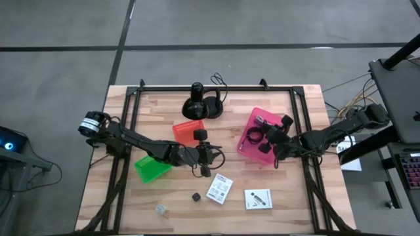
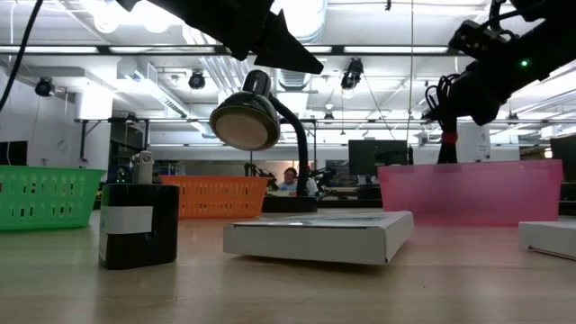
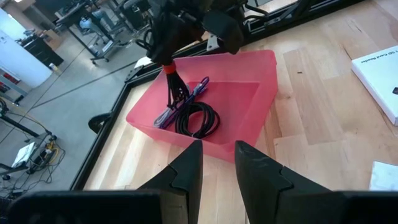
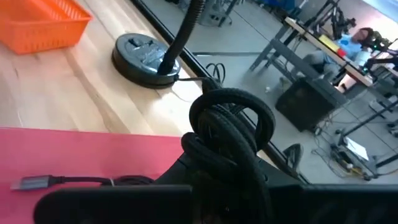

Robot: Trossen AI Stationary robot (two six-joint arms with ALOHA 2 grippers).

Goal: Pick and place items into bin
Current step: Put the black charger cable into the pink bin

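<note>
My right gripper [image 1: 277, 144] hangs over the pink bin [image 1: 252, 124], shut on a coiled black cable [image 4: 231, 127] with a red band [image 3: 169, 66]. In the bin lie another black coiled cable [image 3: 199, 118] and a purple strap [image 3: 186, 99]. My left gripper [image 3: 217, 163] is above the middle of the table, open with nothing between its fingers, pointing toward the bin. Two white printed cards [image 1: 220, 189] [image 1: 258, 198], a tiny black cube [image 1: 195, 196] and a small clear piece [image 1: 160, 209] lie flat on the near part of the table. My right gripper is shut on the cable's coiled bundle [image 4: 214, 155]; in the right wrist view the coil itself hides the fingertips. The cable is lifted clear of the table. Its banded end [image 2: 445, 139] hangs below the gripper, down toward the inside of the pink bin.
A black lamp stand [image 1: 200, 105] with a cord stands at the far middle. An orange bin [image 1: 186, 130] and a green bin [image 1: 152, 168] sit left of centre, close to my left arm. A black frame rail [image 1: 216, 87] runs along the table's edges.
</note>
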